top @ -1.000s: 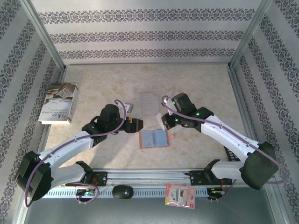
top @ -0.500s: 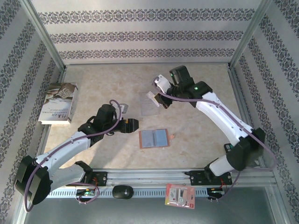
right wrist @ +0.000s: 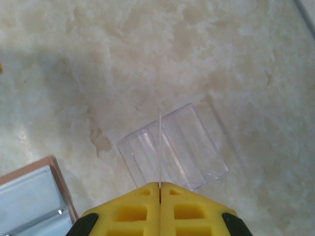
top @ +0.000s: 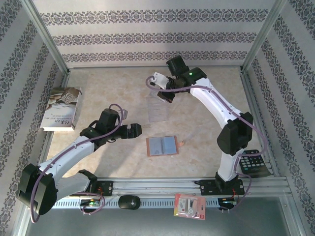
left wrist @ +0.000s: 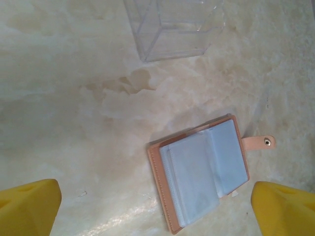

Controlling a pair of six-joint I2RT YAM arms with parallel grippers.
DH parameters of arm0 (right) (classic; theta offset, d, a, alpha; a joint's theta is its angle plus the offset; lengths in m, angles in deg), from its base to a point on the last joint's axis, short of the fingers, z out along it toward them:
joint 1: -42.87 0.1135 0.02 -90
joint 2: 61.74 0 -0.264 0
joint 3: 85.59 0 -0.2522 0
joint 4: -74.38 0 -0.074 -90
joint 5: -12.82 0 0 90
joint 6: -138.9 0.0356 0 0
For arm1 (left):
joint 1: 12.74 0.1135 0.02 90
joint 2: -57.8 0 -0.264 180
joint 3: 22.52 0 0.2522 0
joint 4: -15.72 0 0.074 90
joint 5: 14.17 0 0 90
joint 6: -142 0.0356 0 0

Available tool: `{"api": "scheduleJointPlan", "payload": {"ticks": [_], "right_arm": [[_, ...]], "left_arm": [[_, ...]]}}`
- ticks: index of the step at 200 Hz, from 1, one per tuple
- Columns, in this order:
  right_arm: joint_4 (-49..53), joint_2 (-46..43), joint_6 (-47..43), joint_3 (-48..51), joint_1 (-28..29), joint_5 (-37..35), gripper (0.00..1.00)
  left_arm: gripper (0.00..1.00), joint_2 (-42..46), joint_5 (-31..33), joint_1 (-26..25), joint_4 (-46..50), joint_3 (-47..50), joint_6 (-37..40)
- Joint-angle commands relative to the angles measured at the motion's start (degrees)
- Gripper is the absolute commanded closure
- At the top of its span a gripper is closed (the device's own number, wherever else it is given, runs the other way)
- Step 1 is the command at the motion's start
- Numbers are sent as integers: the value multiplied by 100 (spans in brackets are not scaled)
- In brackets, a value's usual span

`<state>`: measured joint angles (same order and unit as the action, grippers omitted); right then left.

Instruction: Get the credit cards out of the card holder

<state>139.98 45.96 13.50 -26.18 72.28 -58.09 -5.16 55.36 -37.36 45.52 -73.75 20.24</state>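
Observation:
The card holder point(top: 161, 146) lies open on the table, orange-brown leather with grey-blue pockets facing up. It also lies in the left wrist view point(left wrist: 199, 172) and at the lower left corner of the right wrist view point(right wrist: 29, 201). My left gripper point(top: 135, 131) hovers just left of it, open, its yellow fingertips point(left wrist: 29, 209) wide apart with nothing between them. My right gripper point(top: 162, 94) is farther back, shut on a thin pale credit card point(right wrist: 159, 147) seen edge-on. The card hangs above the clear plastic box point(right wrist: 172, 152).
The clear plastic box point(top: 156, 108) lies behind the card holder. A book point(top: 61, 108) rests at the left wall, a calculator point(top: 253, 161) at the right, and a red-and-white packet point(top: 189, 206) on the near rail. Patterned walls enclose the table.
My right arm has swung from beside the card holder back to above the clear box, carrying the card. My left gripper has opened wider and drawn back to the left.

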Motion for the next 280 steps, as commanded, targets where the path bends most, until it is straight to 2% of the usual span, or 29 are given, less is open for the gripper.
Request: {"api": "scheduleJointPlan", "payload": {"ticks": [1,140,246,280], "right_arm": [[362,221,-527,-68,73,-193,100],[281,1212,-1248,-88,267,-480,100],[46,1490,-1451,22,231,-624,100],[169,1499,-1439,-20,273,-444,100]], "left_arm": [[0,-4,-14,149,97,0,-88],[0,-286,-134,305,104,-41,-92],[0,-535,-177,336,50,-59,-57],[0,-548,-220,386,15,-23,-32]]}}
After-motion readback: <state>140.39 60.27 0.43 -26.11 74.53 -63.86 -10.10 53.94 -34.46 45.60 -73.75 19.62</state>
